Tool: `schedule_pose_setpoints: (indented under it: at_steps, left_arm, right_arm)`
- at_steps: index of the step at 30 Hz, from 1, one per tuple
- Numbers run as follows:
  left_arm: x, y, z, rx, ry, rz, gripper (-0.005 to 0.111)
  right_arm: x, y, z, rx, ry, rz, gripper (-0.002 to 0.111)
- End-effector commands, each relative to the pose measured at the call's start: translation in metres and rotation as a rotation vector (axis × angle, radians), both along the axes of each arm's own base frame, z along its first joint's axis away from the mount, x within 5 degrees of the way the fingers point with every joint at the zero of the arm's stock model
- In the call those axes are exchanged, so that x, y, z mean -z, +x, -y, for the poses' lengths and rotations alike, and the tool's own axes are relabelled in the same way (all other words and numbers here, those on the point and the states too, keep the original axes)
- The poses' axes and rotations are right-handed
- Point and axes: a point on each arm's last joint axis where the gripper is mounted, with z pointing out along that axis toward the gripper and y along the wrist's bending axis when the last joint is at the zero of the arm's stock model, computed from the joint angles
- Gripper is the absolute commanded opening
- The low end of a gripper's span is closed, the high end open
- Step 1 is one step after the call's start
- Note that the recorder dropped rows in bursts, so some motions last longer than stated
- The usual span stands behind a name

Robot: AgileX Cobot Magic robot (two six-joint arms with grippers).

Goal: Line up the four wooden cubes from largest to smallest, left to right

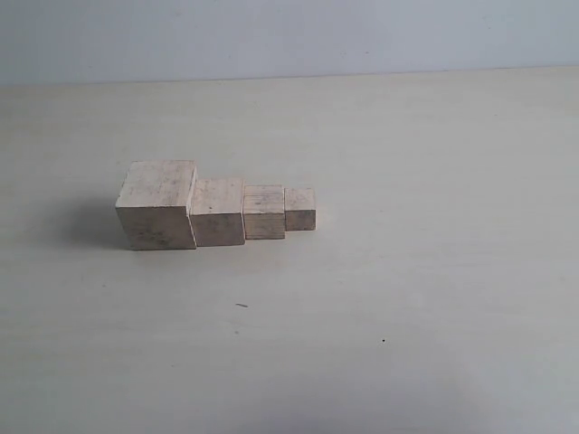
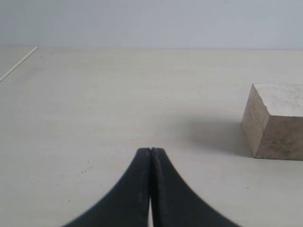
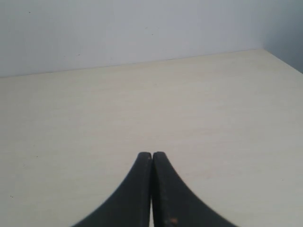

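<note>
Four pale wooden cubes stand touching in a row on the table in the exterior view. From left to right they are the largest cube (image 1: 157, 204), the second cube (image 1: 218, 211), the third cube (image 1: 264, 212) and the smallest cube (image 1: 300, 208). Neither arm shows in the exterior view. My left gripper (image 2: 151, 150) is shut with nothing in it, and the largest cube (image 2: 275, 120) sits well off to one side of it. My right gripper (image 3: 152, 154) is shut and empty, over bare table with no cube in its view.
The pale table (image 1: 380, 298) reaches to a grey-white wall (image 1: 289, 36) at the back. A thin pale strip (image 2: 18, 64) lies on the table far from the left gripper. A table corner (image 3: 265, 50) shows in the right wrist view.
</note>
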Motion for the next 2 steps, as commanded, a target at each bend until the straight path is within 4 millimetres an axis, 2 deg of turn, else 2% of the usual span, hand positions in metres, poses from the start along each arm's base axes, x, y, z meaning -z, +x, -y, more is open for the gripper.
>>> schedule_pose_setpoints:
  at_steps: [1, 2]
  left_arm:
    - [-0.001, 0.0, 0.0006, 0.006, -0.015, 0.012, 0.0]
    - [-0.001, 0.0, 0.0006, 0.006, -0.015, 0.012, 0.0]
  right_arm:
    - [0.001, -0.0001, 0.0005, 0.009, -0.001, 0.007, 0.0]
    - [0.001, -0.0001, 0.0005, 0.009, -0.001, 0.007, 0.0]
